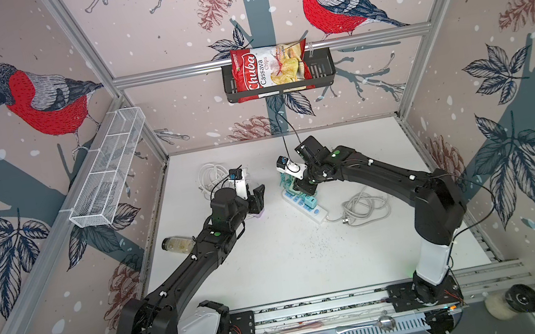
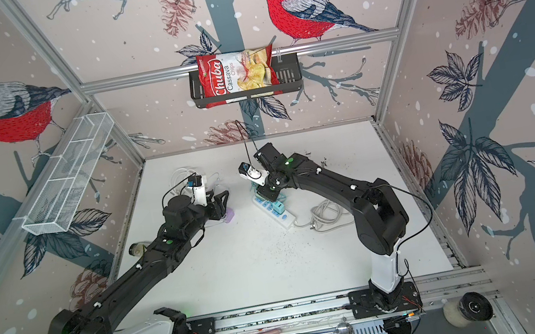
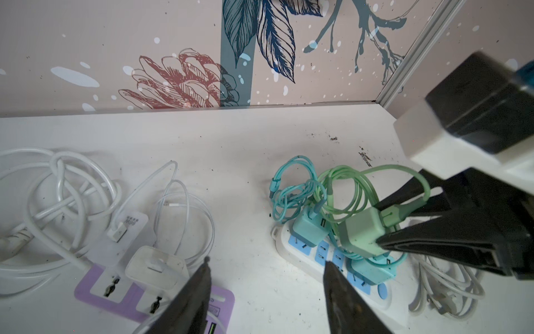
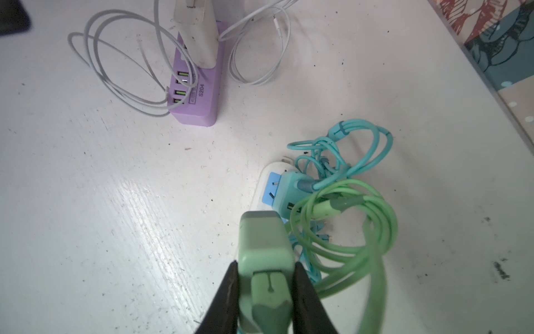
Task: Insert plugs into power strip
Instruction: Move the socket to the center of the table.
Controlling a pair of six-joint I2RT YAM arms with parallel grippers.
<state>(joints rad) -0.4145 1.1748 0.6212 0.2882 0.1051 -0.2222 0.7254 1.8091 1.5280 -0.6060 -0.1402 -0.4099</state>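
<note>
The white power strip [image 1: 314, 212] with blue sockets [image 3: 322, 251] lies mid-table. Two teal plugs [image 3: 309, 230] [image 3: 372, 270] sit in it, their teal cables [image 4: 341, 138] coiled beside. My right gripper [image 4: 266, 264] is shut on the mint green plug [image 4: 264, 245], which hangs tilted over the strip between the teal plugs [image 3: 361, 231]. Its prongs are hidden. Its green cable [image 4: 361, 225] loops alongside. My left gripper [image 3: 267, 261] is open and holds nothing, between the white strip and a purple power strip [image 3: 95, 286]. A white plug [image 3: 156, 266] stands in the purple strip.
The white strip's grey-white cord [image 1: 364, 206] is coiled to its right. White cables [image 3: 57, 188] lie behind the purple strip. A small jar [image 1: 178, 244] lies by the left wall. A chips bag [image 1: 269, 66] sits in a black basket on the back wall, a wire basket [image 1: 108, 168] on the left wall.
</note>
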